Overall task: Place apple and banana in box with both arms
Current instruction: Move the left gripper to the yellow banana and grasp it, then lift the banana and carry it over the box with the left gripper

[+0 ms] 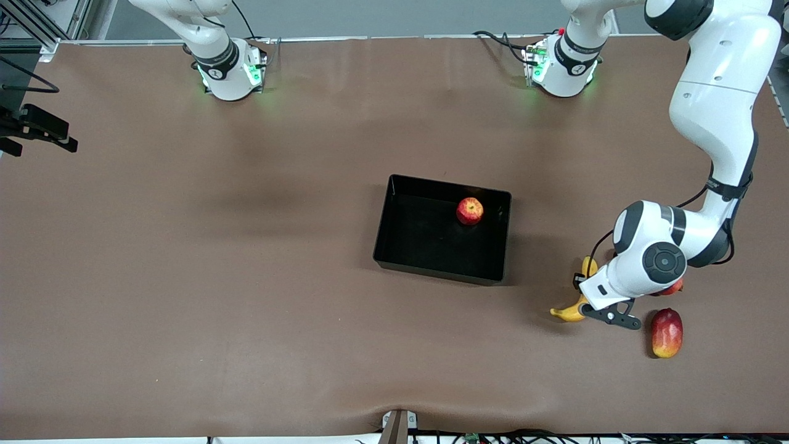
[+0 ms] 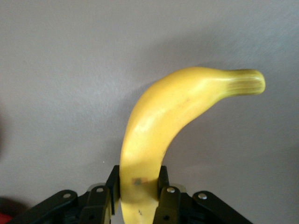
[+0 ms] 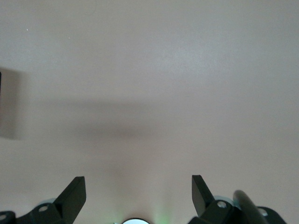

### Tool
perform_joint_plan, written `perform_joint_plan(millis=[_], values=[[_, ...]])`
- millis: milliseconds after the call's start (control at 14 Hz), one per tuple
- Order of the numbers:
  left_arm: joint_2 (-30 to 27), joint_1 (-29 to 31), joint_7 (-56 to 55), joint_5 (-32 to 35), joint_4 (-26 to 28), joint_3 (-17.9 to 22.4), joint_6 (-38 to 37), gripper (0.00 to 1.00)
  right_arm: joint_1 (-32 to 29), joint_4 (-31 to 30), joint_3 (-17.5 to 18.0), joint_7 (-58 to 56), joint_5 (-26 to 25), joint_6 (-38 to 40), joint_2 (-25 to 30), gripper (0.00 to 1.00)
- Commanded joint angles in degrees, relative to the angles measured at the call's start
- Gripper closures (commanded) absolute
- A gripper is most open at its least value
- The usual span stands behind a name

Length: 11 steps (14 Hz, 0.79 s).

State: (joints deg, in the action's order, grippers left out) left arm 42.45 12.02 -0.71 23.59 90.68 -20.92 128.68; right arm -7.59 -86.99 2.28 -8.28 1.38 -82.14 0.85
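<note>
— Brown tabletop (image 1: 185,277) from the front: what is lying on it?
— A small speckled red apple (image 1: 470,211) is sitting inside the glossy black plastic box (image 1: 394,246); the curved yellow banana (image 1: 570,312) is held at the left arm's end, near an elongated red-and-yellow fruit (image 1: 667,333).
— Left wrist view?
— The left gripper (image 2: 138,186) is clamping the banana (image 2: 177,112).
— Right wrist view?
— The right gripper (image 3: 138,193) is waiting, fingers (image 3: 74,196) spread wide.

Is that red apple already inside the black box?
In. The apple sits on the box's floor, within its walls, near the corner toward the left arm's base.
</note>
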Motion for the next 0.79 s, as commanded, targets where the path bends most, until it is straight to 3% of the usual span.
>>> perform_joint_plan(millis=[0,429,714], values=[[-5.3,-0.3,-5.7,0.5,1.0,-3.5,-4.6,1.0,0.1,0.6,0.1,-0.2,-0.6,0.8,0.2,0.0],[-9.7,-0.4,-22.7,0.6,0.4,-17.6,-13.0,1.0,0.1,0.6,0.1,-0.2,-0.5,0.9,0.2,0.0],[-10.6,-1.0,-28.9,0.7,0.3,-24.2,-14.0,1.0,0.3,0.6,0.2,-0.3,-1.1,0.9,0.3,0.0]])
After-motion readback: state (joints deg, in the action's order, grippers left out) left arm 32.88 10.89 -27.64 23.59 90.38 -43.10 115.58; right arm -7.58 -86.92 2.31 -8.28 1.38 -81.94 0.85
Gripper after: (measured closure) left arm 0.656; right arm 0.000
